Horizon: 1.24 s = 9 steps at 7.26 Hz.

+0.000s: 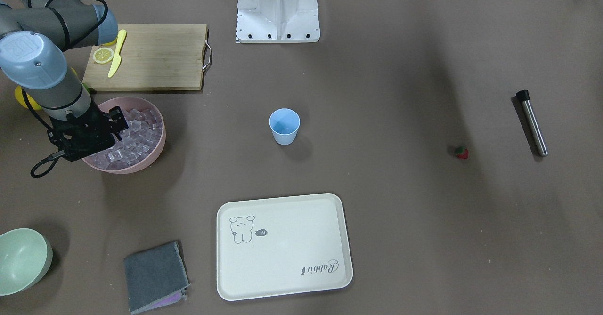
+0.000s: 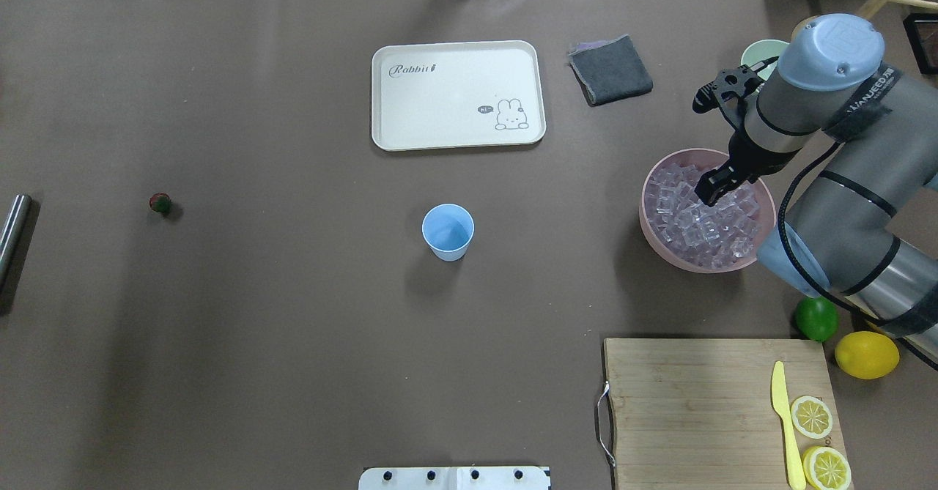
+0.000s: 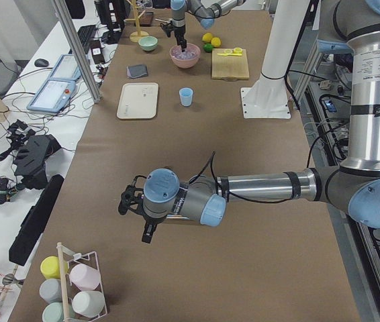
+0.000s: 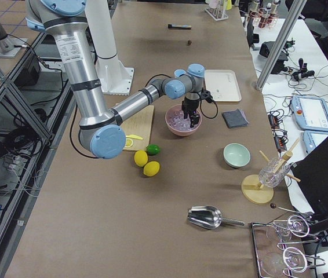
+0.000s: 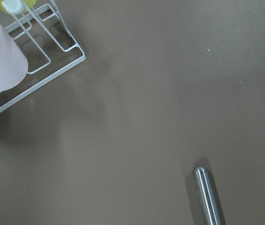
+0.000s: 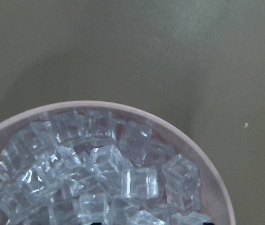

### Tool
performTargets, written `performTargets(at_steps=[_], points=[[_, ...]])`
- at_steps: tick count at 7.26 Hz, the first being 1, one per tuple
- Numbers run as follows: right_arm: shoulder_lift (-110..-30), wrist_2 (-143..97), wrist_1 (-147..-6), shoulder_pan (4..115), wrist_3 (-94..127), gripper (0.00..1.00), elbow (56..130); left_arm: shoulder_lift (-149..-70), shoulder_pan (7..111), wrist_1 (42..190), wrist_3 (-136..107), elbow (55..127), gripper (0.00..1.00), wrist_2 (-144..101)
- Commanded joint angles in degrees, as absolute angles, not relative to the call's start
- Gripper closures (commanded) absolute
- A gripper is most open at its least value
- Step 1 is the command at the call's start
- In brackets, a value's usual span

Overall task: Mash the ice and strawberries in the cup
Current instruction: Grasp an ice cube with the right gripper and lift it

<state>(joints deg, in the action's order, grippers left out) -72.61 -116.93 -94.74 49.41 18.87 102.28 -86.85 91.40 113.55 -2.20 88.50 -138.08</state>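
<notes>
The light-blue cup (image 2: 448,231) stands upright and empty at mid-table, also in the front view (image 1: 284,125). The ice (image 2: 707,226) fills a pink bowl (image 2: 648,204) and fills the lower half of the right wrist view (image 6: 99,173). My right gripper (image 2: 711,188) reaches down into the bowl, its tips at the ice, jaws apart, holding nothing. The tiny red strawberry (image 2: 160,203) lies alone far to the left (image 1: 462,152). A steel muddler (image 1: 532,123) lies beyond it (image 5: 207,197). My left gripper (image 3: 145,235) hovers over the table's far end; I cannot tell whether it is open or shut.
A cream tray (image 2: 458,94) and a grey cloth (image 2: 610,70) lie beyond the cup. A wooden board (image 2: 696,402) with a yellow knife (image 2: 784,424) and lemon slices is near the base. A lime (image 2: 816,318), a lemon (image 2: 866,354) and a pale-green bowl (image 1: 21,261) flank the pink bowl.
</notes>
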Motion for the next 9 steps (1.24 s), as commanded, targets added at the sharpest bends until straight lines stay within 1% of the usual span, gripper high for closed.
performTargets(at_steps=[1,3,4,5,7,9], points=[[-72.9,-116.9,-94.7,48.3,18.5,0.30,102.2,-86.6,91.4,113.6,-2.1,88.6,0.02,-138.1],[-72.9,-116.2,-94.7,47.6,18.6,0.38,102.0,-86.5,91.4,113.6,-2.1,88.5,0.02,-138.1],[-73.0,-115.6,-94.7,47.6,18.5,0.38,101.9,-86.5,91.4,113.6,-2.1,88.6,0.02,-138.2],[-72.9,-114.8,-94.7,47.4,18.5,0.46,101.3,-86.4,91.4,113.6,-2.1,88.7,0.02,-138.3],[-73.2,-113.6,-94.7,47.4,18.5,0.52,100.7,-86.5,91.4,113.6,-2.1,88.6,0.02,-138.3],[-72.9,-113.5,-94.7,47.4,18.7,0.63,100.6,-86.5,91.4,113.6,-2.0,88.6,0.02,-138.3]])
